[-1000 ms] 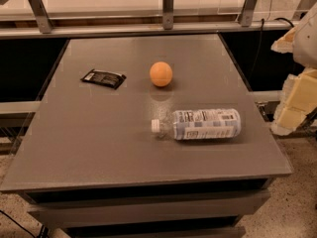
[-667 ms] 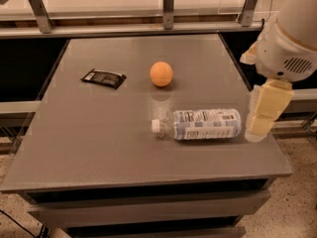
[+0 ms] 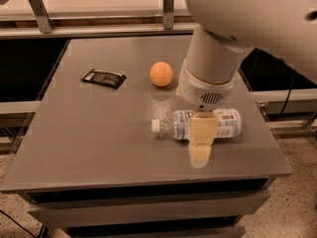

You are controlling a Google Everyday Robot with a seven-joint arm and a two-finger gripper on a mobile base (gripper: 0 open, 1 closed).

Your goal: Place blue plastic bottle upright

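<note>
The blue plastic bottle (image 3: 225,123) lies on its side on the grey table (image 3: 94,143), right of centre. Its white cap (image 3: 156,127) points left and its pale label faces up. My gripper (image 3: 201,143) hangs from the big white arm (image 3: 213,68) and sits over the bottle's middle, covering part of it. Its cream tip reaches down in front of the bottle, well above the table top. From here I cannot see whether it touches the bottle.
An orange ball (image 3: 161,74) sits behind the bottle, just left of the arm. A black wrapper (image 3: 103,78) lies at the back left. A metal rail (image 3: 99,29) with posts runs along the table's far side. The table's front edge is near the gripper.
The arm has swung in from the table's right edge to the left. The gripper now stands over the bottle's middle. The bottle, ball and wrapper have not moved.
</note>
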